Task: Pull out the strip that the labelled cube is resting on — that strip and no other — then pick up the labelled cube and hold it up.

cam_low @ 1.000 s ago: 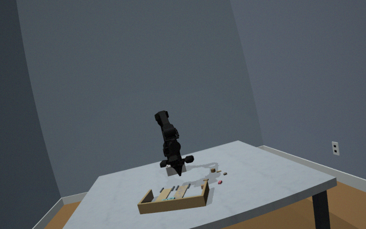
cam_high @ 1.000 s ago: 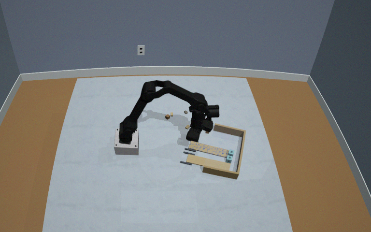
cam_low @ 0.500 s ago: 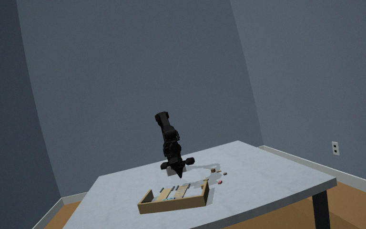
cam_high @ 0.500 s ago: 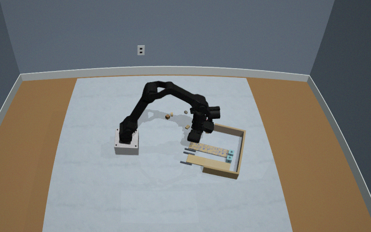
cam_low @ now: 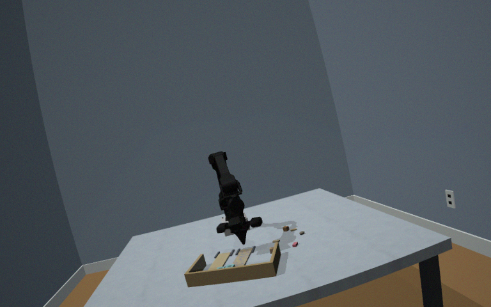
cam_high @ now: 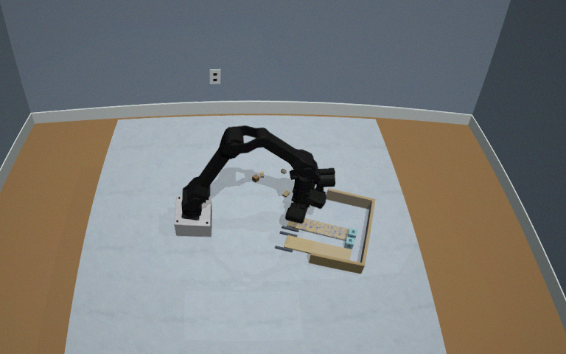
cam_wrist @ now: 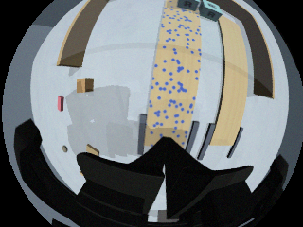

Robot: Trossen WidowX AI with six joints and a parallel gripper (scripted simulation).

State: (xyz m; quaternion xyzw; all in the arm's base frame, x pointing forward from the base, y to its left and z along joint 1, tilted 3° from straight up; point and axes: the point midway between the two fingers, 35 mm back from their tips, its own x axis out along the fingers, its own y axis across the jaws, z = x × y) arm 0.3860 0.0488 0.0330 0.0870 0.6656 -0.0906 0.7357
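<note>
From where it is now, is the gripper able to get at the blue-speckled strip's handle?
Probably yes: the gripper, shut on nothing, hangs above the speckled strip's near end, outside the tray's open side.

Just ahead of my closed fingertips, the blue-speckled strip [cam_wrist: 174, 76] is lying flat. Two teal cubes [cam_wrist: 200, 3] are sitting side by side at its far end; I cannot tell which is labelled.
</note>
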